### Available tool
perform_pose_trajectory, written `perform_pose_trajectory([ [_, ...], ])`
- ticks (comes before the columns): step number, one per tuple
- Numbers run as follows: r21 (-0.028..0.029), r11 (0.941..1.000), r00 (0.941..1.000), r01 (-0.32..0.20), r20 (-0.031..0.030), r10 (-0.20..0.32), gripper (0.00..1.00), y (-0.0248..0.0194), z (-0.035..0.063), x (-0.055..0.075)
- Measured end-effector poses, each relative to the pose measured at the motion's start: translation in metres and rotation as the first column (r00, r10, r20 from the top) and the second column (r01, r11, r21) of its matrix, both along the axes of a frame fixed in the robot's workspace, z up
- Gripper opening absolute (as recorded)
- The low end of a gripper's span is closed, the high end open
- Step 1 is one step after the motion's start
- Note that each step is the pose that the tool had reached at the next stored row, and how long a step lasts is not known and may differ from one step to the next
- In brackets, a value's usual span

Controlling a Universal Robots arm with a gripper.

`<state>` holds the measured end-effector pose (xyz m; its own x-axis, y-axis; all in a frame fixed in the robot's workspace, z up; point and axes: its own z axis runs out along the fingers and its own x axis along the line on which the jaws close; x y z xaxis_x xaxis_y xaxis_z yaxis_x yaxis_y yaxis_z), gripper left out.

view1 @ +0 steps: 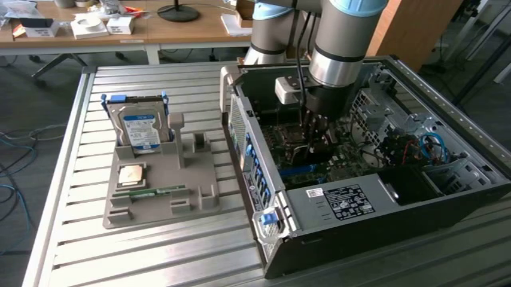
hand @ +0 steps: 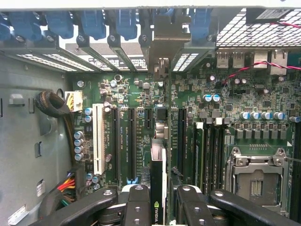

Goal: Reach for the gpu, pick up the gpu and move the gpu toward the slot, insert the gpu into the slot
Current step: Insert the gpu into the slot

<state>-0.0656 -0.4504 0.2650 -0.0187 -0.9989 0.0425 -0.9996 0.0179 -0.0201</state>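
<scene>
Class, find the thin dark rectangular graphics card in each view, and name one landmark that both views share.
Exterior view: the thin dark rectangular graphics card hangs under the arm, inside the open grey computer case.
Wrist view: the card stands edge-on, clamped in the black pincer.
Shared landmark: the green motherboard.

An open black computer case (view1: 375,203) is lying on a slatted metal table (view1: 152,251). To the exterior view's left of it, a grey holder tray (view1: 172,182) is sitting on the table, carrying an upright blue-labelled hard drive (view1: 142,128), a square processor chip (view1: 131,174) and a slim green memory stick (view1: 152,192). A wooden desk (view1: 176,30) is standing behind.
</scene>
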Motion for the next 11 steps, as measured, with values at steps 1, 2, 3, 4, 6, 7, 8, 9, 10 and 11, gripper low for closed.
perform_pose_trajectory([
  [1,-0.0001,1.0,1.0,0.0,0.0,0.0,0.27,0.0,0.0,0.0],
  [2,-0.0001,1.0,1.0,0.0,0.0,0.0,0.27,0.0,0.0,0.0],
  [3,0.0,1.0,1.0,0.0,0.0,0.0,0.27,0.0001,-0.0001,0.0],
  [4,0.0,1.0,1.0,0.0,0.0,0.0,0.27,0.0001,-0.0001,-0.001],
  [6,0.0001,1.0,1.0,0.0,0.0,0.0,0.27,0.0001,-0.0001,-0.0013],
  [7,0.0001,1.0,1.0,0.0,0.0001,0.0,0.27,0.0001,-0.0001,-0.0017],
  [8,0.0,1.0,1.0,0.0,0.0001,0.0,0.27,0.0001,-0.0001,-0.0017],
  [9,0.0,1.0,1.0,0.0,0.0001,0.0,0.27,0.0001,-0.0001,-0.0017],
  [10,0.0,1.0,1.0,0.0,0.0016,0.0,0.27,0.0001,-0.0001,-0.0019],
  [11,0.0,1.0,1.0,0.0,0.0016,0.0,0.27,0.0001,-0.0001,-0.0019],
])
